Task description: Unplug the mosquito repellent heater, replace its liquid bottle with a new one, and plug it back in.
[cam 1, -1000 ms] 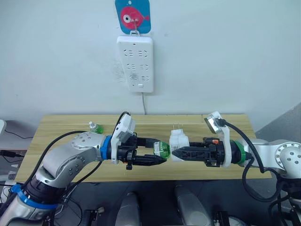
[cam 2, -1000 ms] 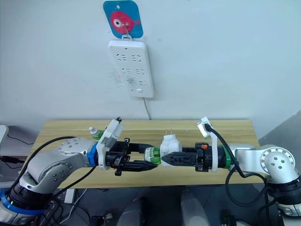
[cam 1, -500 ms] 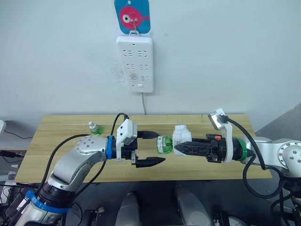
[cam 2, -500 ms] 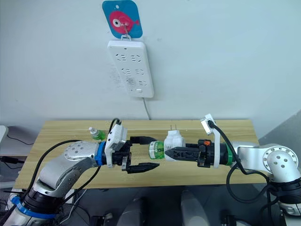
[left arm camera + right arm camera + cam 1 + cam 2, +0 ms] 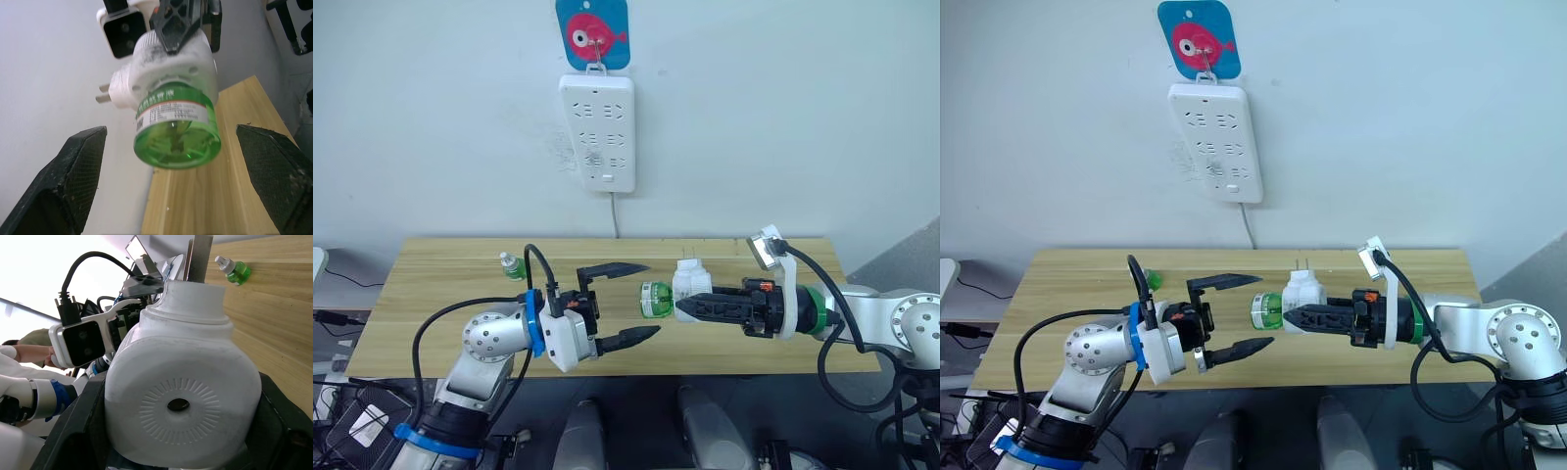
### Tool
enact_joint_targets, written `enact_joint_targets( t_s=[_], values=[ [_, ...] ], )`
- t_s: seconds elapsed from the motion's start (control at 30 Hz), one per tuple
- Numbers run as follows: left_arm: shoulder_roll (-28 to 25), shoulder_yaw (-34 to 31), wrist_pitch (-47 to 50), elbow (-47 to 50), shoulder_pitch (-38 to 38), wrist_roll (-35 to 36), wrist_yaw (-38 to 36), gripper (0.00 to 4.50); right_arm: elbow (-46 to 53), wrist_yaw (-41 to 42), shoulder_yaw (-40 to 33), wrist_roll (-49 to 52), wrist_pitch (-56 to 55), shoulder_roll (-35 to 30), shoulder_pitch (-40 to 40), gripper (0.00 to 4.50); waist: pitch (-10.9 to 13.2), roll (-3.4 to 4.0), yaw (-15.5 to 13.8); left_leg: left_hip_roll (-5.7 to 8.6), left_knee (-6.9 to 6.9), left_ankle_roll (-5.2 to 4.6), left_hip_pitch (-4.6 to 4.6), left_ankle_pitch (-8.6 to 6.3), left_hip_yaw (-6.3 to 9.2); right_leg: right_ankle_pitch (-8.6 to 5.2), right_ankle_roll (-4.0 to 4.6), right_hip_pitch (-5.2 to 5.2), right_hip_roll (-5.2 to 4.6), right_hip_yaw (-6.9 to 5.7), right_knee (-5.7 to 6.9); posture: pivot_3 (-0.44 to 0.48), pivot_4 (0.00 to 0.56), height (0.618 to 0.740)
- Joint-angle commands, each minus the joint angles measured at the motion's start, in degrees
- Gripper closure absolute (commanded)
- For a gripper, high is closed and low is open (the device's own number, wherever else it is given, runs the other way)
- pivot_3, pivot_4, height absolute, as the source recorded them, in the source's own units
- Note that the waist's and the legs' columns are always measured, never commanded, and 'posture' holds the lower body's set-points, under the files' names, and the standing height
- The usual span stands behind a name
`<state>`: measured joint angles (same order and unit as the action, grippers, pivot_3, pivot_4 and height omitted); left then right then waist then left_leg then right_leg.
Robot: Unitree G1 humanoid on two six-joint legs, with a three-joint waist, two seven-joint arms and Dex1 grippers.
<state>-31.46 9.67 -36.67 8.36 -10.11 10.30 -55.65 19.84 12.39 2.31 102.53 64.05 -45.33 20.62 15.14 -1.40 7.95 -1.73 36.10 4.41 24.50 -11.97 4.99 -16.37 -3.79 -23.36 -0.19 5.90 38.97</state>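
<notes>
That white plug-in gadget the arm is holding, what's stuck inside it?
A green bottle sits in the white heater, held by the right gripper. Its base and label show; its neck is hidden inside.

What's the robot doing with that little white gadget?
Its right claw holds the mosquito repellent heater above the wooden table, unplugged from the power strip on the wall. The green liquid bottle is still attached to it. The left claw is open, just short of the bottle. A capped spare bottle waits on the table.
</notes>
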Motion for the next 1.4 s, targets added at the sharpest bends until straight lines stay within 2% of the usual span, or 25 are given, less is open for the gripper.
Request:
enact_joint_targets(
  t_s=[0.03,0.1,0.3,0.4,0.47,0.5,0.57,0.6,0.67,0.73,0.93,1.0,1.17,1.3,1.4],
  values=[
    [0.21,1.25,-0.88,-0.42,-1.02,-0.72,0.35,0.19,1.73,0.33,-1.28,1.87,-0.85,-0.03,0.04,1.44,0.00,0.00,0.03,0.00,0.00,0.00,0.00,0.00,0.00,0.00,0.00,0.00,0.00,0.00,0.00,-0.221,0.247,0.740],
    [0.24,2.05,0.57,-0.72,-1.59,-0.01,-0.27,0.51,1.83,0.22,-1.29,1.99,-0.91,-0.03,0.13,1.44,0.00,0.00,0.04,0.00,0.00,0.00,-0.01,0.00,0.01,0.00,-0.01,0.00,0.01,-0.01,0.01,-0.223,0.246,0.740],
    [-0.11,2.70,4.84,0.78,-1.52,1.41,0.07,2.23,1.97,-0.03,-1.35,2.22,-1.08,0.07,0.19,1.44,0.00,0.00,0.11,-0.01,-0.02,0.00,-0.01,0.00,0.03,0.00,-0.01,0.00,0.01,-0.03,0.01,-0.224,0.244,0.740],
    [-1.13,2.74,8.48,2.85,-1.49,2.91,-0.72,2.26,2.03,-0.04,-1.37,2.15,-1.12,0.14,0.15,1.44,0.00,0.00,0.12,-0.01,-0.01,0.00,-0.01,0.00,0.03,0.00,-0.01,0.00,0.02,-0.03,0.02,-0.224,0.244,0.740],
    [-5.19,4.05,22.84,8.10,-1.52,9.27,-3.41,2.26,2.08,0.05,-1.36,2.04,-1.09,0.14,0.07,1.44,0.00,0.00,0.15,-0.01,-0.01,0.00,-0.01,0.00,0.03,0.00,-0.01,0.00,0.01,-0.03,0.02,-0.216,0.241,0.740],
    [-7.96,4.29,33.58,11.14,-2.15,14.56,-3.76,2.26,2.04,0.20,-1.40,1.94,-1.01,0.08,0.05,1.44,0.00,0.00,0.22,-0.01,-0.01,0.00,-0.01,0.00,0.04,0.00,-0.01,0.00,0.02,-0.04,0.03,-0.211,0.242,0.740],
    [-13.23,2.76,54.08,15.00,-5.30,29.86,-2.71,2.26,1.92,0.51,-1.41,1.73,-0.75,-0.03,0.11,1.44,0.01,0.02,0.25,-0.04,-0.03,0.00,0.00,0.00,0.11,-0.13,-0.23,0.00,0.04,-0.08,0.06,-0.204,0.242,0.740],
    [-14.61,1.77,59.94,15.39,-6.91,34.60,-2.79,2.26,1.81,0.68,-1.35,1.58,-0.63,-0.06,0.19,1.44,0.01,0.01,0.21,-0.04,-0.02,0.00,-0.01,0.00,0.14,-0.14,-0.24,0.00,0.04,-0.11,0.10,-0.201,0.242,0.740],
    [-16.25,0.52,66.77,15.67,-8.89,39.72,-3.47,2.26,1.68,0.95,-1.24,1.42,-0.54,-0.13,0.30,1.44,0.01,0.02,0.23,-0.03,-0.01,0.00,0.01,0.00,0.20,-0.15,-0.26,0.00,0.05,-0.18,0.09,-0.199,0.242,0.740],
    [-16.68,0.08,70.55,14.33,-10.15,40.93,-4.63,2.26,1.58,1.31,-0.98,1.18,-0.43,-0.17,0.58,1.44,0.01,0.02,0.20,-0.02,-0.01,0.00,0.00,0.00,0.15,-0.16,-0.27,0.01,0.05,-0.15,0.05,-0.200,0.243,0.740],
    [-13.12,2.37,64.60,11.44,-9.87,29.91,-4.89,2.26,1.50,1.42,-0.72,0.93,-0.49,-0.06,0.99,1.44,0.01,0.02,0.04,-0.04,-0.05,0.00,0.00,0.00,0.16,-0.14,-0.23,-0.01,0.07,-0.16,0.04,-0.208,0.246,0.740],
    [-10.96,2.53,61.72,10.28,-9.96,26.62,-4.20,1.50,1.66,1.19,-0.79,1.08,-0.59,-0.08,0.83,1.44,0.01,0.02,0.00,-0.04,-0.04,0.00,0.01,0.00,0.14,-0.14,-0.23,-0.01,0.06,-0.15,0.03,-0.209,0.247,0.740],
    [-8.77,2.56,53.64,9.01,-8.21,19.74,-6.70,0.04,1.98,0.58,-0.87,1.58,-0.96,-0.09,0.42,1.44,0.01,0.02,0.04,-0.04,-0.03,0.00,0.00,0.00,0.12,-0.13,-0.22,-0.02,0.07,-0.11,0.03,-0.210,0.248,0.740],
    [-9.18,2.82,47.21,8.14,-5.59,14.95,-9.46,0.00,2.08,0.36,-0.91,1.69,-1.17,-0.02,0.23,1.44,0.01,0.02,0.01,-0.04,-0.06,0.00,0.01,0.00,0.12,-0.10,-0.17,-0.03,0.06,-0.12,0.02,-0.211,0.247,0.740],
    [-7.49,1.98,32.87,4.37,-2.86,7.40,-8.54,0.00,2.20,0.23,-0.88,1.71,-1.37,0.05,0.11,1.44,0.01,0.02,-0.02,-0.04,-0.04,0.00,0.01,0.00,0.10,-0.10,-0.17,-0.03,0.05,-0.10,0.02,-0.215,0.246,0.740]
  ],
)
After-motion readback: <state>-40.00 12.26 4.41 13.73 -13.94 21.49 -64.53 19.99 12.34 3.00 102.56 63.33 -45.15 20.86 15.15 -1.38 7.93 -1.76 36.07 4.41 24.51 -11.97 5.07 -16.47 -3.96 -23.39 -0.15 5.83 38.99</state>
